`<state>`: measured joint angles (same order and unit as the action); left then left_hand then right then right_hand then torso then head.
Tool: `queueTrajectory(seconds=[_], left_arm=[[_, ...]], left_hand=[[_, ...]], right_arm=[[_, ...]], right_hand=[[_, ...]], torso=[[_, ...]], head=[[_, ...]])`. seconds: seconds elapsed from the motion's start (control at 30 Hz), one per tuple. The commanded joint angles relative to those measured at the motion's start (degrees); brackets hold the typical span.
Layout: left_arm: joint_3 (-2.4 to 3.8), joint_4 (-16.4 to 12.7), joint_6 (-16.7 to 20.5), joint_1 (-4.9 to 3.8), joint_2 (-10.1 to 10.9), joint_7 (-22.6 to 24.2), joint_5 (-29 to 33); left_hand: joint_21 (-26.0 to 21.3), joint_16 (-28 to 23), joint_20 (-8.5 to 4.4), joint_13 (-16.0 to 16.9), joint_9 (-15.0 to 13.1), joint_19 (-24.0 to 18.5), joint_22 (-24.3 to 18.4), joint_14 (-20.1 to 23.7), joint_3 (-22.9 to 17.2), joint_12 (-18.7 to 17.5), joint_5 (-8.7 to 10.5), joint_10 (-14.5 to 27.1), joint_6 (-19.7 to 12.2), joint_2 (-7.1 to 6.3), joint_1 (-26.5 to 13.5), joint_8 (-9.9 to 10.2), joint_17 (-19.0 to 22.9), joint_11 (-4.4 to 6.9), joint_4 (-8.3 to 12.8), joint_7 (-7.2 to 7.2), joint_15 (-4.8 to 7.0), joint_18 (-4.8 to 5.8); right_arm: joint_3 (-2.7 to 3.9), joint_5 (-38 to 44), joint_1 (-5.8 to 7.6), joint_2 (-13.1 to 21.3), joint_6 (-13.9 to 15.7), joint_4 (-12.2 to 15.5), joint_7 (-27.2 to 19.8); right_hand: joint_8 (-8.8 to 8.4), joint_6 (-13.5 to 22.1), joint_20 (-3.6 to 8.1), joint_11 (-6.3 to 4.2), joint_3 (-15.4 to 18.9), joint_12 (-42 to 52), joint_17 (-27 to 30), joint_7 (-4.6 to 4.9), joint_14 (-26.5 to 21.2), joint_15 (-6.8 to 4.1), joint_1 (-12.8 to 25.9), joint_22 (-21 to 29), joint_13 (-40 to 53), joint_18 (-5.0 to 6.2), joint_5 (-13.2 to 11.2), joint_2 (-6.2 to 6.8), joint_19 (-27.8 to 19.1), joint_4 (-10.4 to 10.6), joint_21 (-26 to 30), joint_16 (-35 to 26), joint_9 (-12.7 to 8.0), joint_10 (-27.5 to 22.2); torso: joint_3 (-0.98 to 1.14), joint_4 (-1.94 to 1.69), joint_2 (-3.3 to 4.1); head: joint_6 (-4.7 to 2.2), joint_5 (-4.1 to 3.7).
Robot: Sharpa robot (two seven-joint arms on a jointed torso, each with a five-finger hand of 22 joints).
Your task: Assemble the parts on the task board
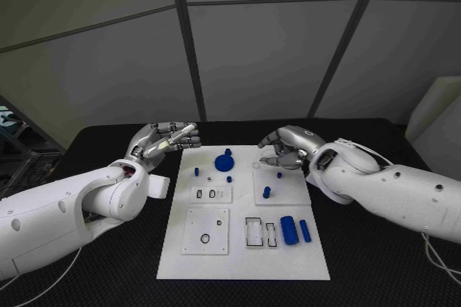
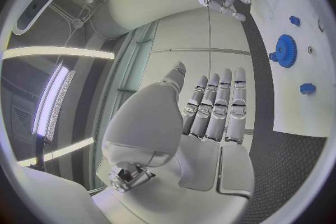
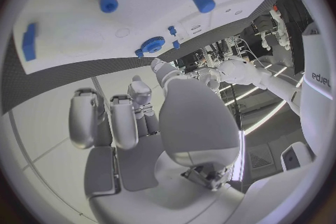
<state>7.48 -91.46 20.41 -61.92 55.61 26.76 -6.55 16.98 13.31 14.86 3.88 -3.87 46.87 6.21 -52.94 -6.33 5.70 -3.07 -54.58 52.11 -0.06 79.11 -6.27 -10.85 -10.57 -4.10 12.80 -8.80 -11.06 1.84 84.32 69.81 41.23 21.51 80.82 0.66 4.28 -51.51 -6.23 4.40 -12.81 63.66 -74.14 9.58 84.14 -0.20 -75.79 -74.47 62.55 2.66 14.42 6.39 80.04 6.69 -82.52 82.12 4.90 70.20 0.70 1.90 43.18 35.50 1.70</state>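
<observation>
Flat white rectangular task board (image 1: 245,254) lying mid-frame on black desk (image 1: 384,267) in head view

Left silver hand (image 1: 165,140) raised at upper left of board, just off its far left corner; fingers (image 2: 213,103) straight and side by side in left wrist view, thumb apart, nothing held

Right silver hand (image 1: 286,147) over upper right part of board, fingers (image 3: 112,117) curled downward; nothing seen between them in right wrist view, contact with board cannot be told

Round blue toothed gear (image 1: 224,162) on upper middle of board, small blue peg (image 1: 228,150) just above it

Small blue stud (image 1: 197,171) left of gear, another small blue piece (image 1: 230,179) below gear

Short blue upright pin (image 1: 266,192) on raised white block at right centre of board

Large blue cylinder (image 1: 289,230) lying at lower right of board, thinner blue rod (image 1: 304,230) just beside it on right

White square plate with black ring (image 1: 206,238) at lower left of board
</observation>
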Motion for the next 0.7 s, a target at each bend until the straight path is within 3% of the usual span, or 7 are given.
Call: queueTrajectory(seconds=[0.03, 0.17, 0.3, 0.43, 0.5, 0.7], left_arm=[[0.04, 0.15, -0.93, -0.1, -0.11, 0.82, -0.31], [0.04, 0.33, -1.1, -0.09, -0.36, 0.89, -0.31], [0.03, 0.44, -1.26, -0.07, -0.59, 0.9, -0.31], [0.03, 0.65, -1.32, -0.05, -0.83, 0.87, -0.3], [0.02, 0.81, -1.38, -0.03, -0.95, 0.86, -0.3], [0.02, 1.11, -1.49, 0.01, -1.3, 0.85, -0.3]], left_hand=[[-0.31, -0.39, 0.03, -0.08, 0.05, -0.39, -0.09, 0.33, 0.01, -0.28, 0.02, 0.03, -0.09, 0.43, 0.0, 0.19, 0.06, -0.22, 0.21, 0.25, 0.05, 0.76], [-0.31, -0.39, 0.04, -0.08, 0.05, -0.38, -0.09, 0.32, 0.0, -0.28, 0.02, 0.02, -0.09, 0.44, 0.02, 0.19, 0.06, -0.21, 0.23, 0.25, 0.05, 0.76], [-0.3, -0.39, 0.05, -0.08, 0.04, -0.36, -0.09, 0.27, -0.03, -0.29, 0.02, 0.0, -0.07, 0.48, 0.08, 0.19, 0.06, -0.21, 0.28, 0.23, 0.06, 0.73], [-0.29, -0.39, 0.06, -0.07, 0.04, -0.34, -0.09, 0.24, -0.05, -0.28, 0.03, -0.03, -0.05, 0.5, 0.11, 0.18, 0.06, -0.2, 0.3, 0.22, 0.06, 0.71], [-0.28, -0.39, 0.06, -0.06, 0.03, -0.33, -0.09, 0.22, -0.06, -0.28, 0.03, -0.04, -0.03, 0.51, 0.13, 0.17, 0.06, -0.19, 0.32, 0.21, 0.07, 0.7], [-0.28, -0.39, 0.07, -0.06, 0.03, -0.31, -0.1, 0.19, -0.07, -0.28, 0.03, -0.07, -0.01, 0.54, 0.16, 0.17, 0.06, -0.18, 0.34, 0.22, 0.08, 0.69]], right_arm=[[0.11, -10.67, 0.13, 3.37, -2.7, 1.16, -8.74], [0.13, -12.94, 0.14, 6.64, -4.13, -0.25, -10.4], [0.13, -13.75, 0.14, 7.81, -4.69, -2.42, -11.23], [0.13, -14.13, 0.11, 8.01, -5.13, -4.75, -11.71], [0.13, -14.26, 0.1, 7.66, -5.54, -6.32, -11.92], [0.11, -13.31, 0.05, 6.25, -6.66, -8.83, -11.7]], right_hand=[[-0.16, 0.32, 0.01, -0.13, 0.12, -0.33, -0.14, -0.21, 2.44, 0.1, -1.28, 0.11, -0.28, 0.83, -0.04, 0.22, -0.31, -0.91, 0.26, -0.23, -0.07, -0.36], [-0.11, 0.13, 0.08, -0.24, 0.19, -0.43, -0.36, -0.3, 2.51, 0.01, -2.48, -0.03, -0.39, 0.8, 0.35, 0.23, -0.18, -1.66, 0.25, -0.19, -0.05, -0.31], [-0.11, 0.07, 0.12, -0.28, 0.27, -0.41, -0.53, -0.34, 2.57, -0.02, -2.94, -0.15, -0.38, 0.76, 0.57, 0.25, -0.07, -1.96, 0.22, -0.13, -0.05, -0.21], [-0.13, 0.08, 0.13, -0.29, 0.29, -0.43, -0.66, -0.35, 2.6, -0.04, -3.1, -0.25, -0.41, 0.74, 0.63, 0.25, 0.0, -2.06, 0.17, -0.08, -0.06, -0.2], [-0.18, 0.14, 0.15, -0.3, 0.32, -0.46, -0.74, -0.36, 2.63, -0.05, -3.28, -0.26, -0.44, 0.74, 0.7, 0.26, 0.02, -2.18, 0.18, -0.05, -0.08, -0.19], [-0.22, 0.2, 0.16, -0.31, 0.33, -0.34, -1.01, -0.38, 2.69, -0.06, -3.47, -0.39, -0.32, 0.71, 0.71, 0.22, 0.12, -2.3, 0.11, 0.08, -0.1, -0.06]], torso=[[0.2, 0.61, -0.34], [0.27, 0.89, -0.5], [0.4, 0.81, -0.33], [0.37, 0.7, -0.29], [0.46, 0.68, -0.21], [0.33, 0.53, -0.21]], head=[[-0.2, -0.21], [-0.35, -0.53], [-0.46, -0.72], [-0.35, -0.94], [-0.34, -1.05], [-0.01, -1.0]])
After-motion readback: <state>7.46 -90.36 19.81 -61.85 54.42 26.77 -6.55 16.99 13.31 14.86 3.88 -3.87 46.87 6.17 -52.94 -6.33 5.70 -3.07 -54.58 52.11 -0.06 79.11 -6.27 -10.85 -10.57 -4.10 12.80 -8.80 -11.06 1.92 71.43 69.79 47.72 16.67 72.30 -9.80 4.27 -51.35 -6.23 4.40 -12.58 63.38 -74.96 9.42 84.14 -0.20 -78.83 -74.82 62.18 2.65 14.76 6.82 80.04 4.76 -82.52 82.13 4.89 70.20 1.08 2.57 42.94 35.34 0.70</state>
